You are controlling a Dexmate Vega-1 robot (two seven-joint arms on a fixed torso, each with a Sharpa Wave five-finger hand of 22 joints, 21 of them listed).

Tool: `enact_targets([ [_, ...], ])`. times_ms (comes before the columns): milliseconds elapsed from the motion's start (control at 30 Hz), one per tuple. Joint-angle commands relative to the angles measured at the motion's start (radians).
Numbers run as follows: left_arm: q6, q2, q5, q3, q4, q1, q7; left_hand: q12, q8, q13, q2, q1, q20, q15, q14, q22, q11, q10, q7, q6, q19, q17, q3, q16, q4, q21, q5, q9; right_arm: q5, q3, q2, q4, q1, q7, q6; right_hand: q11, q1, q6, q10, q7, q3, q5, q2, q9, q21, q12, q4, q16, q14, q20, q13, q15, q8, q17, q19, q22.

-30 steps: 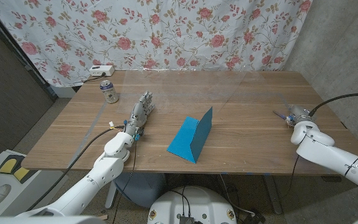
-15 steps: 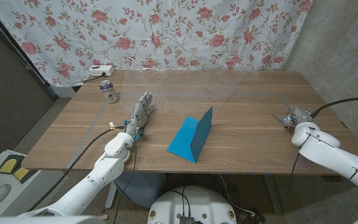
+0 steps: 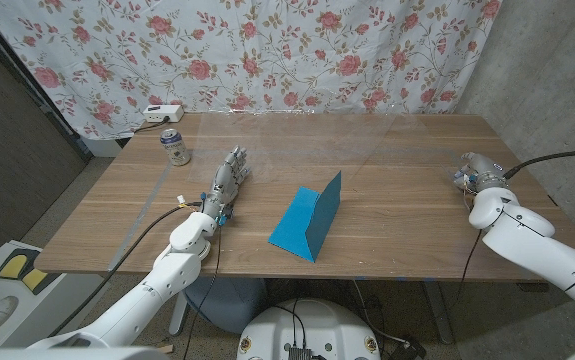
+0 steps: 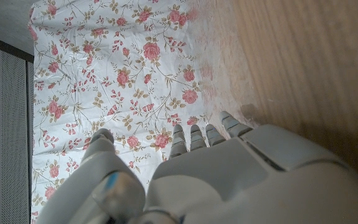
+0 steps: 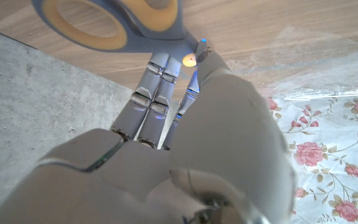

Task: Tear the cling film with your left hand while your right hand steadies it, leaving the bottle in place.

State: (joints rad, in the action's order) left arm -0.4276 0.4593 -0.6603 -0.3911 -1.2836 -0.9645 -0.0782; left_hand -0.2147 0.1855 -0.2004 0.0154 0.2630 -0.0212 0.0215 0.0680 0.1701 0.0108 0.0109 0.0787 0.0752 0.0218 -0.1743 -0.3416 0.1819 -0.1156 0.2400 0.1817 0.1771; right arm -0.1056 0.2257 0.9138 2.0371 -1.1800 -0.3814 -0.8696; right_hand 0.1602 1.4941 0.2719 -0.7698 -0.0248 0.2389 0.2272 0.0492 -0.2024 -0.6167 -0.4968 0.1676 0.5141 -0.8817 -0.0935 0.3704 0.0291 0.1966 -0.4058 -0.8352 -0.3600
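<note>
The blue folded sheet lay near my left hand (image 3: 225,185), at four o'clock, long axis one-to-seven; those fingers were straight and empty. My right hand (image 3: 477,172) sat well apart at three o'clock, and it held a pair of scissors.

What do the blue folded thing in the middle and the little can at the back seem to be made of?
The blue folded thing looks like matte card or thin plastic sheet: flat panels, sharp crease, no shine. The can looks like printed metal, likely aluminium, by its drink-can shape and pale rim, though it is small.

Blue folded sheet between both hands.
</note>
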Motion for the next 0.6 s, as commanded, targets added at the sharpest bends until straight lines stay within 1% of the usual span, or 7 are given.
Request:
enact_targets([
  [33,-0.001,0.001,0.005,-0.003,-0.004,0.006,-0.006,-0.003,0.0,0.0,0.001,-0.006,-0.001,-0.004,0.008,0.003,0.003,0.001,0.004,0.004,0.006,-0.004,0.002,0.003,0.0,-0.002,0.005,0.001,-0.016,-0.096,-0.088,0.05,-0.05,-0.028,0.037,0.002,0.03,0.01,0.013,0.001,-0.001,0.004,0.017,-0.001,-0.015,0.007,-0.006,-0.003,-0.088,-0.059,-0.001,0.212,0.004,-0.175,-0.002,-0.009],
  [100,-0.002,0.002,0.004,-0.003,-0.009,0.006,-0.008,-0.003,0.0,0.0,0.001,-0.006,-0.001,-0.004,0.008,0.003,0.003,0.0,0.004,0.004,0.007,-0.004,0.002,0.003,0.0,-0.003,0.005,0.001,-0.002,-0.127,-0.119,0.061,-0.062,-0.027,0.054,0.0,0.032,0.008,0.016,0.002,-0.002,0.005,0.017,-0.001,-0.023,0.008,-0.006,-0.004,-0.088,-0.058,-0.002,0.211,0.003,-0.179,0.001,-0.013],
  [167,-0.002,0.004,0.005,-0.003,-0.015,0.006,-0.008,-0.003,0.0,0.0,0.001,-0.006,-0.001,-0.004,0.008,0.003,0.003,0.0,0.004,0.004,0.007,-0.004,0.002,0.003,0.0,-0.004,0.005,0.001,0.004,-0.149,-0.135,0.073,-0.071,-0.017,0.069,0.0,0.033,0.008,0.017,0.002,-0.002,0.005,0.017,-0.001,-0.028,0.008,-0.006,-0.005,-0.088,-0.057,-0.003,0.211,0.002,-0.181,0.001,-0.015],
  [300,-0.004,0.004,0.007,-0.005,-0.019,0.01,-0.013,-0.003,0.001,0.0,0.002,-0.007,-0.001,-0.003,0.008,0.003,0.004,0.0,0.004,0.005,0.007,-0.004,0.002,0.003,0.0,-0.005,0.006,0.001,-0.011,-0.152,-0.141,0.094,-0.066,0.002,0.066,0.0,0.035,0.008,0.014,0.003,-0.003,0.006,0.018,-0.001,-0.037,0.007,-0.007,-0.006,-0.09,-0.056,-0.005,0.211,0.002,-0.186,0.002,-0.019],
  [500,-0.011,0.002,0.004,-0.006,-0.024,0.01,-0.022,-0.003,0.001,0.0,0.003,-0.008,0.0,-0.004,0.007,0.003,0.004,0.0,0.004,0.005,0.008,-0.004,0.003,0.003,0.0,-0.006,0.006,0.001,0.0,-0.177,-0.181,0.114,-0.066,0.029,0.086,-0.003,0.038,0.008,0.012,0.004,-0.004,0.007,0.018,-0.001,-0.048,0.006,-0.006,-0.009,-0.091,-0.058,-0.007,0.211,0.001,-0.191,0.003,-0.023],
  [600,-0.016,0.002,0.004,-0.006,-0.026,0.009,-0.025,-0.003,0.0,0.0,0.003,-0.008,0.0,-0.004,0.007,0.003,0.004,0.0,0.004,0.005,0.009,-0.004,0.003,0.003,0.0,-0.007,0.006,0.001,0.0,-0.178,-0.185,0.121,-0.061,0.048,0.09,-0.003,0.039,0.007,0.012,0.004,-0.004,0.008,0.019,-0.001,-0.053,0.006,-0.007,-0.01,-0.092,-0.057,-0.007,0.211,0.001,-0.193,0.005,-0.025],
])
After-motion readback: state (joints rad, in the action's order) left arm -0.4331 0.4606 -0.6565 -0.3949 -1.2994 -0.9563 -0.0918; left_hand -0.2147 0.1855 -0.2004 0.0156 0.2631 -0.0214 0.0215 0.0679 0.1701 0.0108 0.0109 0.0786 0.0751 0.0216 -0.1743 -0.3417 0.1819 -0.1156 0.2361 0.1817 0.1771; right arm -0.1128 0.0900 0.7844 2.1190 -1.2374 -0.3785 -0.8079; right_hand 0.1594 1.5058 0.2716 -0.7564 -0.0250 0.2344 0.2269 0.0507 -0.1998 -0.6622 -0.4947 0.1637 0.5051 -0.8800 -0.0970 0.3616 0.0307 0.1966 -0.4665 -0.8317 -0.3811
